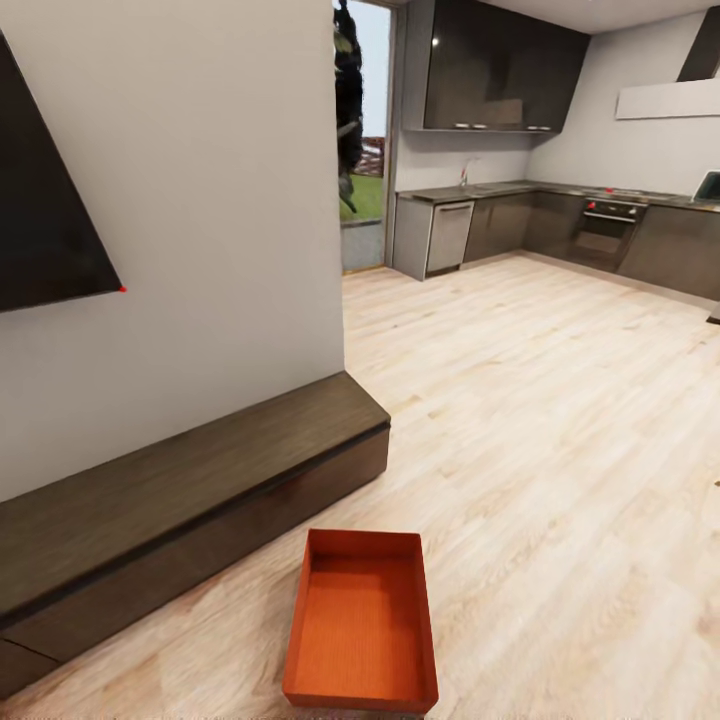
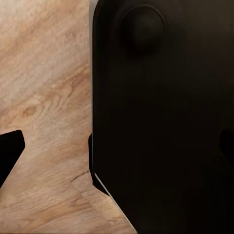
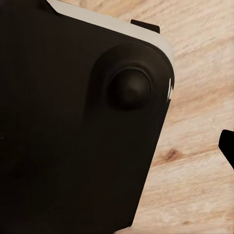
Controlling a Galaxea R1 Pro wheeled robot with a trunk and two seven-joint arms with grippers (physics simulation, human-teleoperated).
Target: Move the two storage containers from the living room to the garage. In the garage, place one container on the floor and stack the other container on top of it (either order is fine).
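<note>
Storage containers are my concern, and from my wrist cameras I cannot tell how either pair of jaws stands: on the left wrist feed a dark fingertip pokes in at one edge against light wood planks, beside a big black robot body panel with a round knob on it; on the right wrist feed another black fingertip shows at the edge, next to the same sort of black housing over the plank floor. Moving out to my head camera, one orange-red storage container sits open-top and empty on the light wood plank floor, low in the view, just beside the long dark low cabinet that runs along the white wall. A wall TV hangs above that cabinet, a small red dot at its corner. Beyond the wall's end I see a kitchen with dark cabinets, a dishwasher, an oven and a doorway showing grass outside. I can read no writing or labels anywhere.
</note>
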